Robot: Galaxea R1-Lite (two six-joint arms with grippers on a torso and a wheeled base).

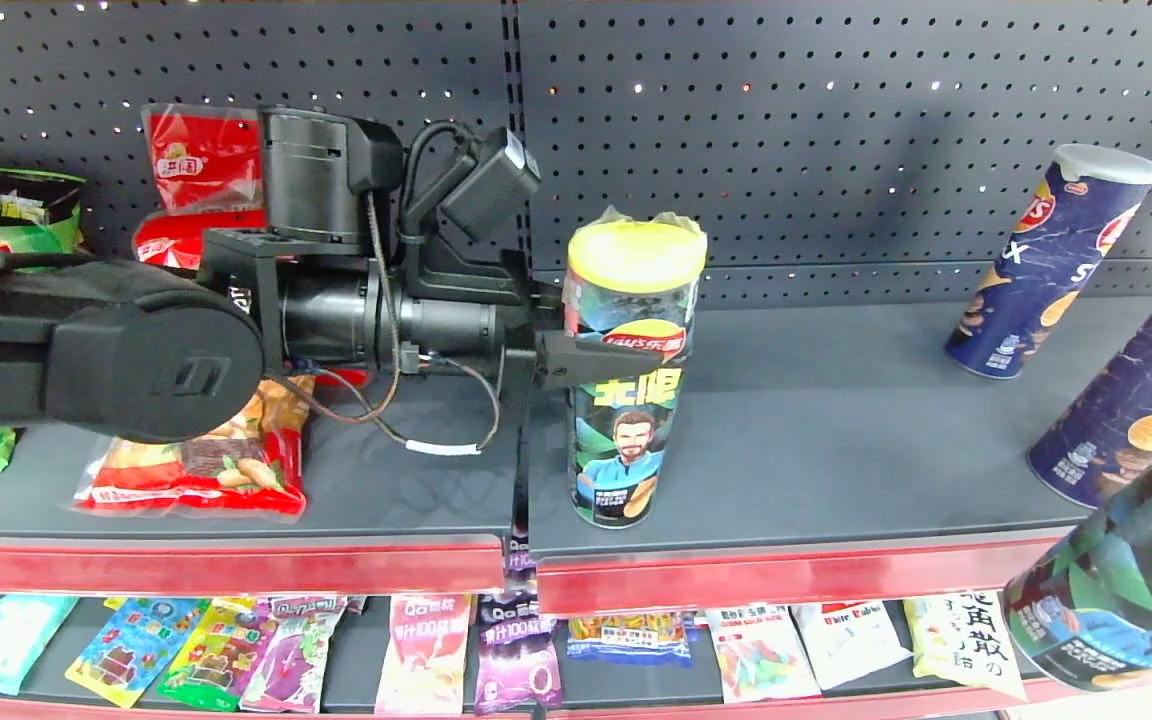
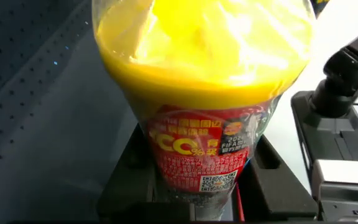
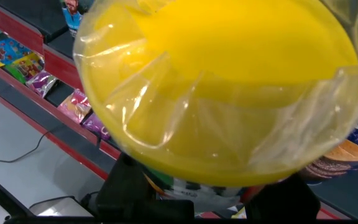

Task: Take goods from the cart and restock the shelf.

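A green chip can with a yellow lid [image 1: 626, 440] stands upright near the front edge of the grey shelf [image 1: 836, 430]. My left gripper [image 1: 576, 362] comes in from the left and is shut on its upper part. In the left wrist view the same can [image 2: 204, 62] sits between the dark fingers [image 2: 126, 180]. A second green can [image 1: 1106, 590] is tilted in the air at the lower right, in front of the shelf. The right wrist view shows its yellow lid [image 3: 222, 81], with my right gripper [image 3: 210, 193] shut on its body.
Two blue chip cans [image 1: 1046, 260] [image 1: 1136, 400] lean on the right end of the shelf. Red snack bags [image 1: 201, 160] and a flat bag [image 1: 206, 470] are at the left. Candy packets [image 1: 436, 650] line the lower shelf. A pegboard wall [image 1: 836, 130] backs the shelf.
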